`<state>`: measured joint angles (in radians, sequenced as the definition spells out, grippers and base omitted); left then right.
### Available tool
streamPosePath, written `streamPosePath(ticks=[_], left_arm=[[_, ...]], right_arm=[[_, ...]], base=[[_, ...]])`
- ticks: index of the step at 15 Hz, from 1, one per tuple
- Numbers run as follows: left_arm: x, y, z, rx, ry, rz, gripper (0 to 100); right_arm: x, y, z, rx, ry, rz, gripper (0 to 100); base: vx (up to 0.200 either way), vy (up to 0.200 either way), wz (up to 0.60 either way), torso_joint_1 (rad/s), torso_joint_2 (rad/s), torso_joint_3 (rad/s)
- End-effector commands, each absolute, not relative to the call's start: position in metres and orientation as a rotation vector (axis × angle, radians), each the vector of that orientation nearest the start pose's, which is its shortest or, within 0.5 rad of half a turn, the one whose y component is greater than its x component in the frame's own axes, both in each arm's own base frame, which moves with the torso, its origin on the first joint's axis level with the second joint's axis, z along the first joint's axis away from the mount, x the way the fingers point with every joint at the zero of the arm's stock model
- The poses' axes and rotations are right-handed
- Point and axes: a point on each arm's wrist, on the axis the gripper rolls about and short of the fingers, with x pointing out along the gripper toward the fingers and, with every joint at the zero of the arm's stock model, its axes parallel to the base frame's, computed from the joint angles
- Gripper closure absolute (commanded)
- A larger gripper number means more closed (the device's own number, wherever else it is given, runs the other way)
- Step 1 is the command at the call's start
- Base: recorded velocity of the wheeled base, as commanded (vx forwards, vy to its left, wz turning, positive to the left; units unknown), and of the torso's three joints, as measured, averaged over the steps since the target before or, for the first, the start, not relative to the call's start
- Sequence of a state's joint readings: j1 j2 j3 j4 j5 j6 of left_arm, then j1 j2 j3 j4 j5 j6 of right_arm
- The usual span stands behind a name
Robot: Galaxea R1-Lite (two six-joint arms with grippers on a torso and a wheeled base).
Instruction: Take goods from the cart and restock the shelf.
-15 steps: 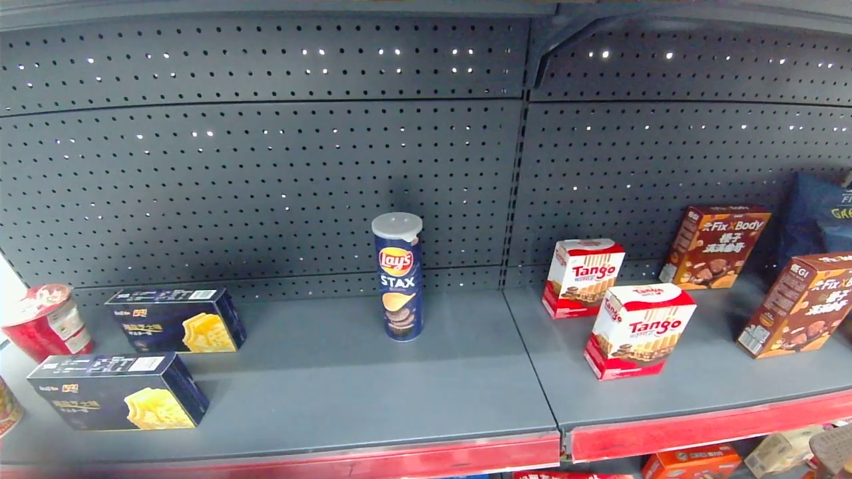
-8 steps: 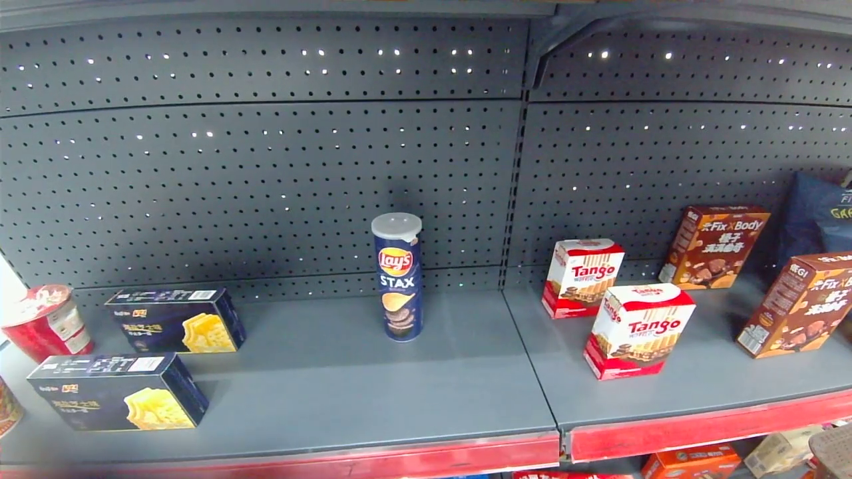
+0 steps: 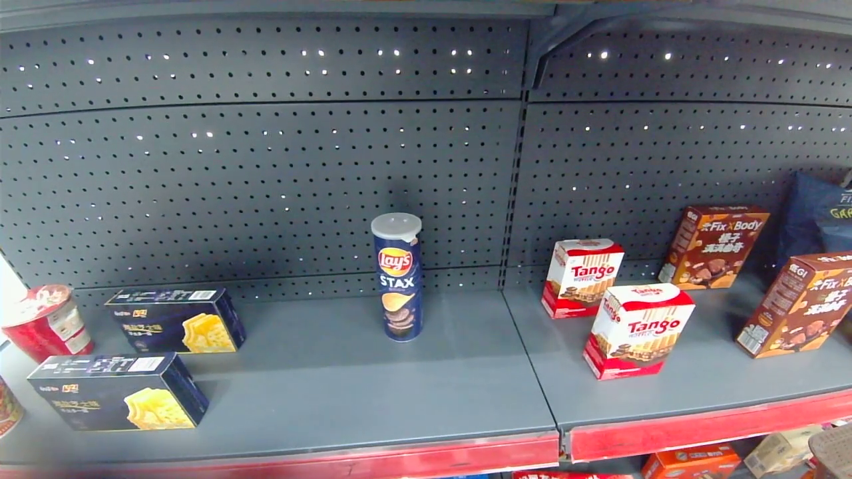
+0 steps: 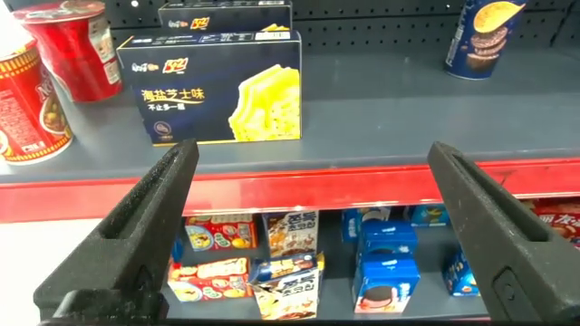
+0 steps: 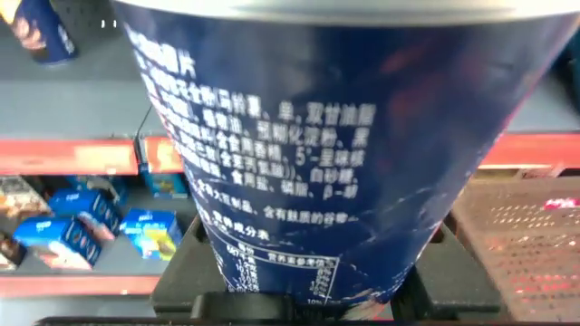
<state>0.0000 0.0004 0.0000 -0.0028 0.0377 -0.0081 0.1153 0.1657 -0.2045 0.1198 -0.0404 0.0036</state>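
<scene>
Before the shelf (image 3: 319, 372) front, right gripper (image 5: 313, 303) apparently clamps blue can (image 5: 317, 136); left gripper (image 4: 313, 154) gapes empty. On it, twin can (image 3: 397, 276) stands at 12 o'clock. Likely light, stiff, slick, dentable: hold mid-body.

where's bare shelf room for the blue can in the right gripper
Biggest bare patch of shelf for the held can: in front of the chip can, from the front navy box across to the front wafer box. Gaps also flank the chip can at the rear. Crowded: the right end with wafer and brown boxes, the left end by the red cup.
</scene>
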Motion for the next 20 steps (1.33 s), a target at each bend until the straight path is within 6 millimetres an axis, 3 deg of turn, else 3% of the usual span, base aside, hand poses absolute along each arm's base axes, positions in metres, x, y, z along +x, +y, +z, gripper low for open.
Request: streamPosePath(ticks=[1,7,14,17,20], left_arm=[[-0.023,0.001,0.076,-0.008,-0.002,0.037,0],[-0.023,0.000,0.075,0.031,0.000,0.017,0],[-0.021,0.002,0.081,0.005,0.023,0.109,0],[-0.014,0.000,0.153,0.001,-0.005,-0.054,0],[0.004,-0.004,0.210,0.002,-0.009,-0.219,0]], right_arm=[[-0.025,-0.003,0.131,-0.005,0.046,0.055,100],[-0.025,-0.004,0.142,-0.012,0.037,0.020,100],[-0.033,-0.004,0.142,-0.051,0.118,0.010,100],[-0.033,-0.004,0.145,-0.052,0.114,0.016,100],[-0.031,-0.004,0.146,-0.053,0.124,0.023,100]], base=[[0.000,0.000,0.00,0.000,0.00,0.000],[0.000,0.000,0.00,0.000,0.00,0.000],[0.000,0.000,0.00,0.000,0.00,0.000],[0.000,0.000,0.00,0.000,0.00,0.000],[0.000,0.000,0.00,0.000,0.00,0.000]])
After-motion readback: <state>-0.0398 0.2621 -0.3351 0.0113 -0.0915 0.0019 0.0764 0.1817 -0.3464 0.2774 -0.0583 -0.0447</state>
